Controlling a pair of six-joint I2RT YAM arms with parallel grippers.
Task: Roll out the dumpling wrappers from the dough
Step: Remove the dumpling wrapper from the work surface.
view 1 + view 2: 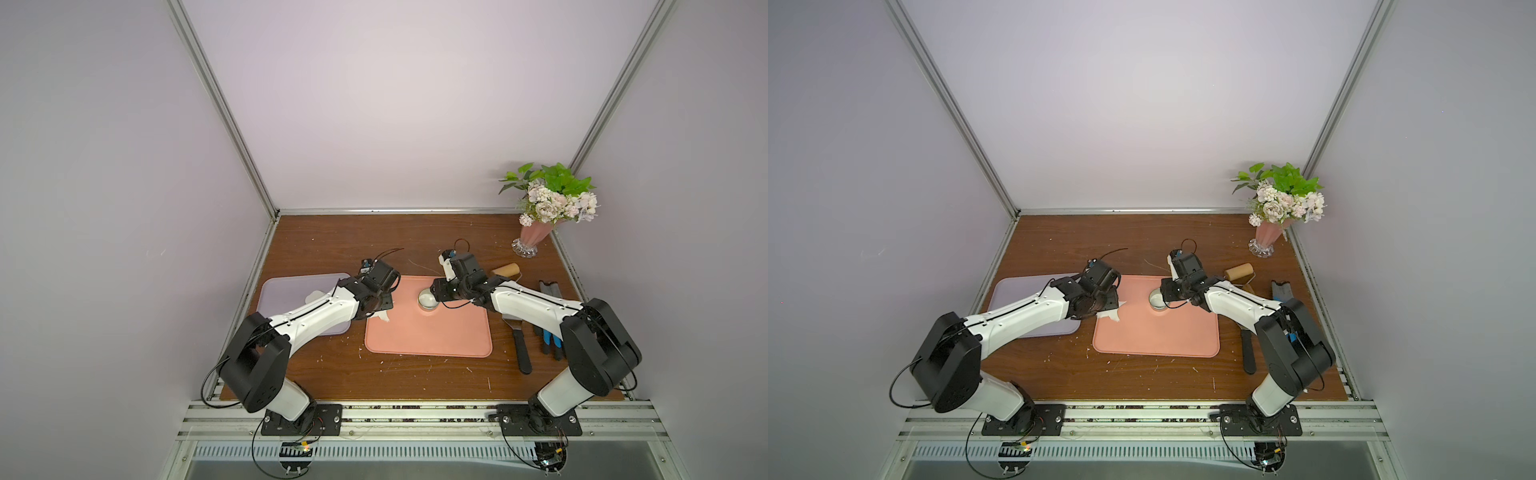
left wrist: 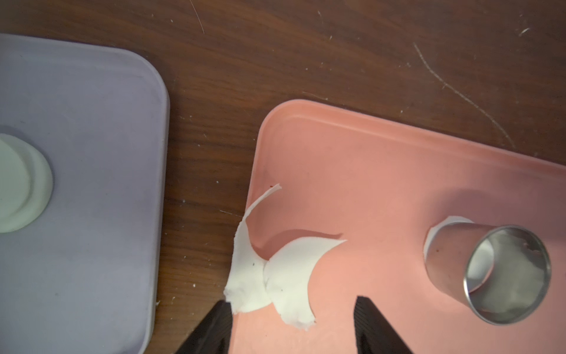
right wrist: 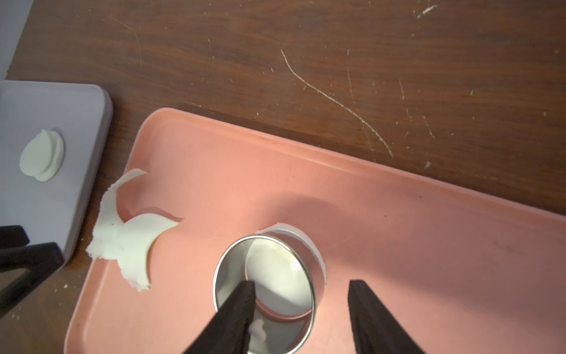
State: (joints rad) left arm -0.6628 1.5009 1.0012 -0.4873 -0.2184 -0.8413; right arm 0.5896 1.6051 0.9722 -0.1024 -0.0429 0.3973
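Your left fingers (image 2: 214, 331) are open by the scrap (image 2: 275, 275), nine o'clock on the tray (image 2: 367, 184); right fingers (image 3: 235, 315) open over the cutter (image 2: 447, 257).

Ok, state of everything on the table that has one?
Small steel ring cutter: upright on pink tray, white dough inside.
Ragged white dough scrap: lying across pink tray's rim, unheld.
Round white dough wrappers: stacked on lilac tray.
Left end effector: open, by the scrap.
Right end effector: open, straddling cutter wall.
Tan wooden roller: lying on table, unheld.
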